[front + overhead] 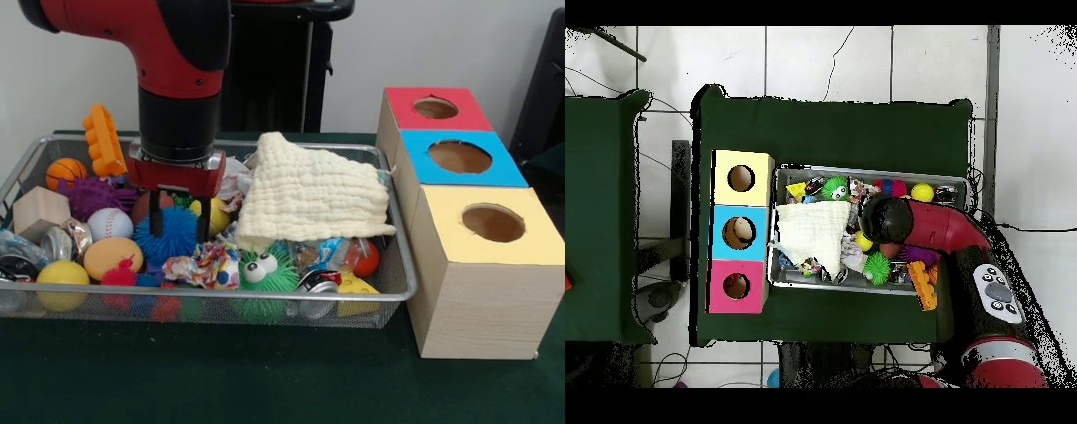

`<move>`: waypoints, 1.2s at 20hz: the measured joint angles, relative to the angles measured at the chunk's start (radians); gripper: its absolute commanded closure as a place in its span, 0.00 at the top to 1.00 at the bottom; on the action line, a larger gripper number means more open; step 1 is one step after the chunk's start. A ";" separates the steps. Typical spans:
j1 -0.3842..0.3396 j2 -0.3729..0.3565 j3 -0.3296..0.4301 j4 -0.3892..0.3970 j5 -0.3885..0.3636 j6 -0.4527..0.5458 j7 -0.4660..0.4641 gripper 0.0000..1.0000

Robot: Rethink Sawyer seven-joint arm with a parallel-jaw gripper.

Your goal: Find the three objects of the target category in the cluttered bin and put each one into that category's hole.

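Note:
My gripper [179, 221] hangs low in the wire basket [399, 265], open, with its two dark fingers on either side of a blue spiky ball [173, 237]. A yellow ball [218, 216] lies just right of it, a baseball [109, 223] and a purple spiky ball [92, 194] to the left. A cream cloth [309, 196] covers the basket's right part. The wooden box has a red-topped hole [435, 108], a blue-topped hole [460, 156] and a yellow-topped hole [493, 223]. In the overhead view the arm [910, 222] hides the gripper above the basket [865, 171].
Also in the basket: a small basketball [66, 170], a wooden block [39, 209], an orange plastic toy [104, 141], a yellow ball [62, 278], a green spiky ball with eyes [265, 272], crushed cans [318, 281], crumpled wrappers [207, 263] and an orange ball [363, 258].

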 measured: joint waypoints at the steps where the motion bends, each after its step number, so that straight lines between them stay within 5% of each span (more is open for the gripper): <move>1: -0.005 -0.004 0.000 0.008 0.000 0.000 0.000 1.00; 24: -0.032 -0.024 0.001 0.065 0.000 -0.005 0.000 1.00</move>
